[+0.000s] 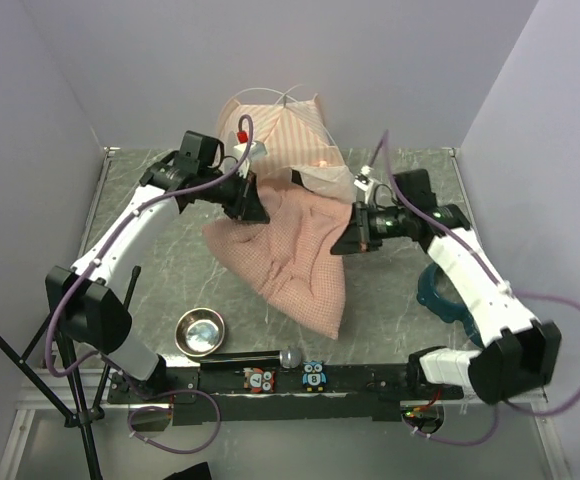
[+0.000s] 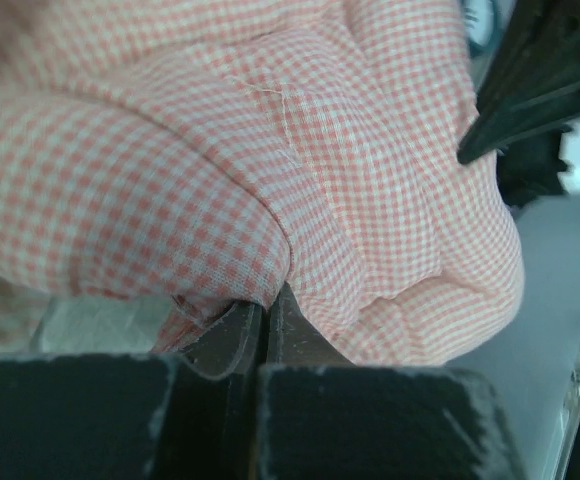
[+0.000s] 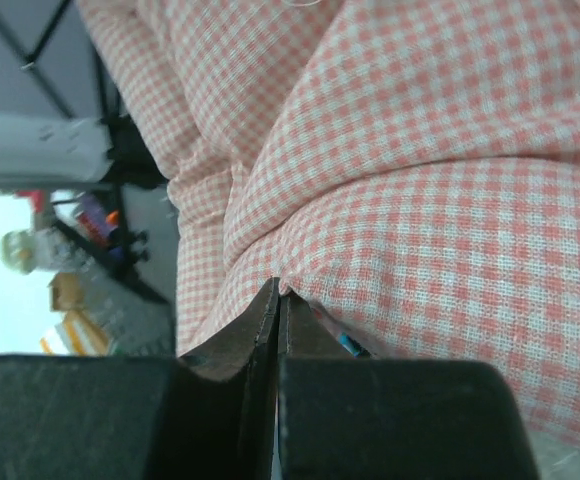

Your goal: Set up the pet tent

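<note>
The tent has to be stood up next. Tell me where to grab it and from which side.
Probably the thin white pole arching above the tent at the far wall, reached from above. It stands free of the striped fabric, while the cushion lies against the tent's near side.

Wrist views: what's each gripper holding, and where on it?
Both pinch the pink checked cushion: left gripper a fold at its left edge, right gripper a fold at its right edge. Neither holds the pet tent.

Pet tent (image 1: 288, 122), cushion (image 1: 300, 262) central; bare table (image 1: 170, 285) left
</note>
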`<state>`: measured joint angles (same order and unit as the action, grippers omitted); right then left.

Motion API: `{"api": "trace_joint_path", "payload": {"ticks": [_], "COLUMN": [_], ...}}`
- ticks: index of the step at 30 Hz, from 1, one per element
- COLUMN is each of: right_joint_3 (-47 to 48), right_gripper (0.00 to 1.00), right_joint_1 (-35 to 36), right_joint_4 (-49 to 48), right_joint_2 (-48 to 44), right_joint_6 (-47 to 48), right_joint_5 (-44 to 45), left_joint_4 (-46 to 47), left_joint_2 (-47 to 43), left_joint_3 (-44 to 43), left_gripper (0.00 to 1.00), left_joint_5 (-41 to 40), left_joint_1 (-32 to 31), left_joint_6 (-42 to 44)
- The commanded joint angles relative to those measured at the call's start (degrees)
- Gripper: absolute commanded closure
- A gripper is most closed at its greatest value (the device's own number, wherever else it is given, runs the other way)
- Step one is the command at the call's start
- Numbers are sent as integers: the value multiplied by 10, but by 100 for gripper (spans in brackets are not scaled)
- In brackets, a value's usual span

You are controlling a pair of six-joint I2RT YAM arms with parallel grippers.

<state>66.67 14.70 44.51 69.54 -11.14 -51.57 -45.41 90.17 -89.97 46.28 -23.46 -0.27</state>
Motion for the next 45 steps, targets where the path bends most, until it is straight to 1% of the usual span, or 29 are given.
{"api": "trace_joint_path", "payload": {"ticks": [1, 3, 6, 8, 10, 12, 15, 17, 20, 23, 24, 25, 27, 28, 29, 30, 31, 32, 34, 36, 39, 43, 45], "right_joint_3": [56, 101, 153, 214, 273, 312, 318, 304, 289, 219, 200, 195, 201, 200, 191, 178, 159, 139, 110, 93, 71, 29, 13], "right_gripper": [100, 100, 100, 100, 100, 100, 100, 100, 99, 90, 85, 81, 71, 62, 49, 39, 31, 26, 23, 23, 22, 18, 14], "right_joint_1": [45, 76, 103, 123, 131, 133, 145, 159, 147, 119, 111, 102, 88, 83, 79, 71, 62, 53, 32, 5, -33, -101, -112], "right_joint_4": [-95, -90, -107, -89, -82, -91, -131, -154, -165, -265, -287, -291, -259, -234, -218, -201, -189, -177, -140, -82, -29, -15, -25], "right_joint_2": [63, 127, 194, 240, 282, 304, 302, 303, 356, 363, 359, 356, 340, 324, 302, 281, 256, 236, 200, 176, 140, 98, 95], "right_joint_6": [-31, -28, -30, 0, 2, 8, 40, 75, 95, 106, 122, 124, 121, 118, 113, 95, 84, 77, 68, 68, 75, 47, 43], "right_joint_5": [81, 137, 157, 200, 218, 204, 169, 179, 176, 181, 175, 169, 149, 151, 155, 159, 159, 158, 165, 166, 204, 256, 273], "left_joint_4": [88, 115, 138, 160, 181, 208, 233, 242, 278, 294, 292, 289, 289, 290, 291, 292, 291, 291, 293, 299, 306, 312, 309], "left_joint_2": [2, -11, -26, -30, -29, -28, -20, -11, -15, -16, -11, -8, -3, -3, -2, 2, 4, 9, 15, 19, 28, 37, 40], "left_joint_3": [44, 71, 101, 120, 130, 144, 157, 160, 178, 204, 207, 208, 209, 206, 205, 203, 200, 198, 199, 202, 205, 200, 194], "left_gripper": [99, 99, 99, 99, 99, 99, 99, 99, 99, 99, 99, 99, 99, 99, 99, 99, 99, 99, 99, 99, 99, 99, 99], "left_joint_5": [-72, -94, -138, -152, -167, -185, -194, -191, -186, -177, -176, -173, -176, -180, -185, -188, -192, -194, -193, -193, -190, -187, -189], "left_joint_1": [0, -3, -20, -29, -33, -33, -29, -27, -27, -26, -27, -24, -20, -18, -14, -11, -6, -1, 4, 5, 5, 5, 5], "left_joint_6": [-68, -99, -107, -114, -126, -134, -149, -162, -177, -184, -189, -192, -199, -201, -204, -207, -212, -216, -221, -225, -238, -246, -243]}}
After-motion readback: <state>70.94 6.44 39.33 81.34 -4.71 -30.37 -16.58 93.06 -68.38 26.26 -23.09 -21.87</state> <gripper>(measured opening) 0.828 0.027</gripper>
